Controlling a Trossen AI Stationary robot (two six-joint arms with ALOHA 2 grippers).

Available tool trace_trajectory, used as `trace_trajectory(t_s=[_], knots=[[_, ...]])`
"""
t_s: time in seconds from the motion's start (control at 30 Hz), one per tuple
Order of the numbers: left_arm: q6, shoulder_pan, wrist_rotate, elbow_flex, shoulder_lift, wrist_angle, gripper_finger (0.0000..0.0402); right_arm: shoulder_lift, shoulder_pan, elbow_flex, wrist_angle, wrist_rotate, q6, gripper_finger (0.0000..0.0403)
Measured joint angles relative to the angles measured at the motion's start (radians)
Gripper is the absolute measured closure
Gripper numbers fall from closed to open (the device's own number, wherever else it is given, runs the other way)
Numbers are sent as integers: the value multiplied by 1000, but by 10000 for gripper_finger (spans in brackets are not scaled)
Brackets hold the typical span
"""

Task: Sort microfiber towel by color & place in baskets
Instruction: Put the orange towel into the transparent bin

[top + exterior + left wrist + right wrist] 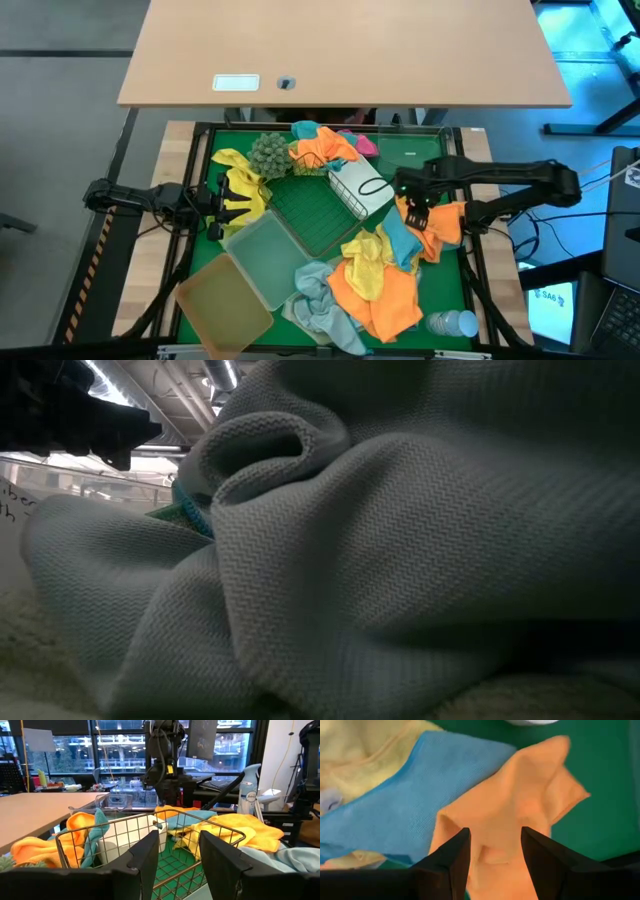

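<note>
Left hand (213, 200): positioned at the left edge of the green mat (440, 300), fingers spread and empty, just beside a yellow towel (240, 180). In the left wrist view its two fingers (145, 865) frame the brown wire basket (150, 835) directly ahead.

Amber bin (222, 300): front left corner of the counter (175, 160). The frosted clear bin (265, 255) lies touching it, toward the centre.

Grey-green bobbly ball (270, 153): behind the baskets, beside an orange towel (320, 150) with a pink towel (362, 143) next to it.

Brown wire basket (315, 215): centre of the mat. The white bin (360, 190) lies tilted at its right rear corner.

Front centre: a light blue towel (320, 300) beside a heap of orange and yellow towels (375, 280).

Right hand (418, 212): hovers above an orange towel (520, 805) to the right of the white bin, fingers spread, nothing pinched. A blue towel (410, 795) lies just beside that orange one.

Clear plastic bottle (452, 323): front right corner of the mat.
</note>
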Motion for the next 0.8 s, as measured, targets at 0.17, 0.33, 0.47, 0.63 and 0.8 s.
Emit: trace_trajectory(t_s=[0.17,0.33,0.47,0.63,0.8], knots=[[6,0,0,0,0,0,265,15,0,0,-1,-13,-5,228],[6,0,0,0,0,0,265,16,0,0,1,12,-44,228],[7,0,0,0,0,0,265,20,0,-1,9,20,-57,228],[7,0,0,0,0,0,265,43,0,-24,15,13,-80,228],[7,0,0,0,0,0,265,58,0,-73,54,23,-107,228]])
